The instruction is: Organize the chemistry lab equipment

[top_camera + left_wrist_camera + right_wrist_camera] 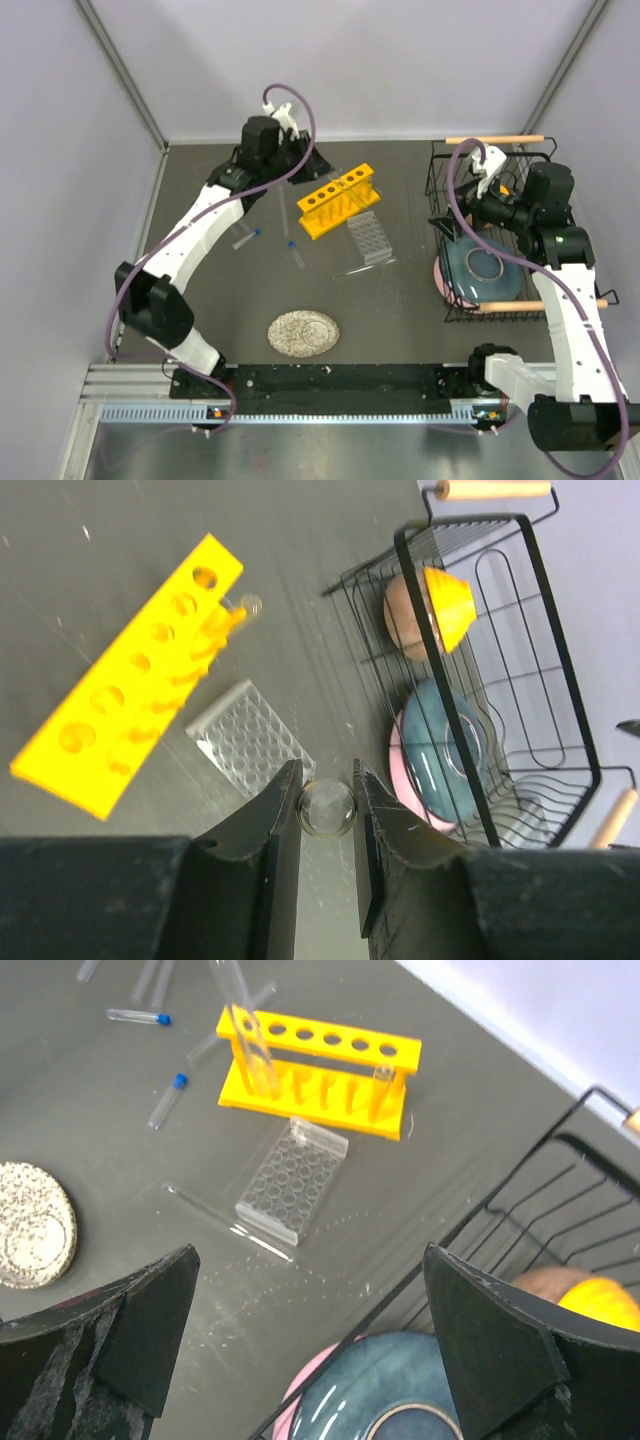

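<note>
Near edge: speckled plate (303,333) sits alone. The bare surface (400,330) beside it is the widest room for moving.
Mid-surface: loose tube (225,1222) lies flat just beside the clear gridded rack (369,238). Two blue-capped vials (246,237) lie further left.
Yellow rack (340,200): seated tube (383,1080) stands in one end hole; other holes look empty.
Left gripper (324,772): jaws narrow, pinching held tube (327,808) at a slant near the rack's other end, apparently not in a hole.
Right gripper (310,1260): jaws wide, empty, over wire basket (437,215).
Risk: smooth glass, thin grip, so the tube may slip. If lowered off-centre it may hit the rack top & tip it.
Edges: back wall close behind left arm; basket crowds the right.
</note>
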Robot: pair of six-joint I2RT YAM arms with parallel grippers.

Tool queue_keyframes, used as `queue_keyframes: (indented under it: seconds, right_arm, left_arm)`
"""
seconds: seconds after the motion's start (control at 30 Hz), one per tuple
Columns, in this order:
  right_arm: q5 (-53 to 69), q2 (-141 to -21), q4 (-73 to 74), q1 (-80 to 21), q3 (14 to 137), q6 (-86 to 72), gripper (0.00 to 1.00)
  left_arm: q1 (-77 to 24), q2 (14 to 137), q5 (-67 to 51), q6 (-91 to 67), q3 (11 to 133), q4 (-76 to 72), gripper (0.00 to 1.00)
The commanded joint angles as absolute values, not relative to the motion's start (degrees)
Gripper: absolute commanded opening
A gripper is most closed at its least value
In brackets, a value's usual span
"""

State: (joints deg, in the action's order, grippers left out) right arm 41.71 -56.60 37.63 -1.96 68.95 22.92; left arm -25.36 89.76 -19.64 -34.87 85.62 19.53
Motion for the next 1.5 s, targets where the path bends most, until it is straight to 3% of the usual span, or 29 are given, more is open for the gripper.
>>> queue_keyframes:
  seconds: [0.0, 0.23, 0.53, 1.47]
  right_arm:
    - [47.98, -54.94, 31.74, 3.59, 63.56, 20.31, 0.95]
    - [53.96, -53.7, 27.78, 7.82, 57.66, 18.02, 0.95]
    - [55.99, -51.94, 27.42, 7.91, 55.64, 17.14, 0.95]
    - [54.93, -52.29, 27.16, 7.91, 54.93, 17.49, 0.95]
  left_arm:
    - [-27.59, 95.44, -10.48, -28.31, 96.4, 21.35, 0.08]
    - [-31.98, 106.68, -0.55, -18.83, 113.61, 28.38, 0.08]
    - [-35.59, 114.69, 7.12, -13.63, 123.74, 33.04, 0.08]
    - [-37.0, 122.08, 7.82, -11.34, 128.32, 35.16, 0.09]
